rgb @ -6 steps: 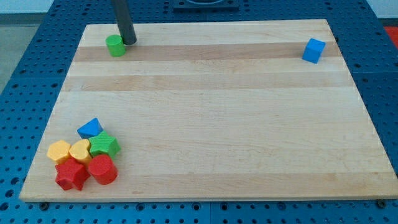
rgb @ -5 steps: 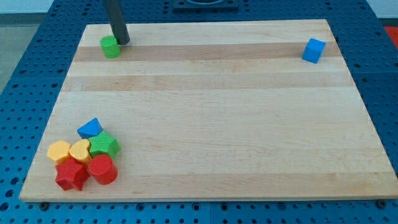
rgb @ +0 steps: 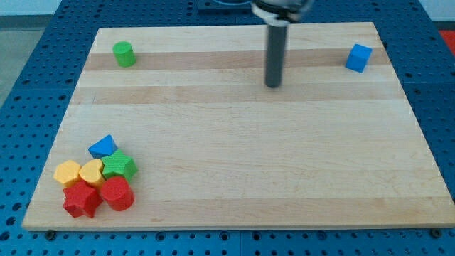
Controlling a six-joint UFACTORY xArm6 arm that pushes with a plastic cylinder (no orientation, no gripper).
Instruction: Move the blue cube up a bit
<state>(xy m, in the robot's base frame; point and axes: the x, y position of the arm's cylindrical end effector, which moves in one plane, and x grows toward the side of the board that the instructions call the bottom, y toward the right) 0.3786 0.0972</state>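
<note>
The blue cube (rgb: pixel 359 57) sits near the board's top right corner. My tip (rgb: pixel 273 84) rests on the wooden board (rgb: pixel 242 142) in the upper middle, well to the left of the blue cube and slightly below it. It touches no block.
A green cylinder (rgb: pixel 124 54) stands at the top left. At the bottom left lies a cluster: a blue triangular block (rgb: pixel 104 147), a green star (rgb: pixel 119 166), a yellow hexagon (rgb: pixel 67 173), a yellow heart (rgb: pixel 92 172), a red star (rgb: pixel 82 200), a red cylinder (rgb: pixel 116 193).
My tip has left the green cylinder at the top left and moved far right to the upper middle of the board. The green cylinder ended slightly further left.
</note>
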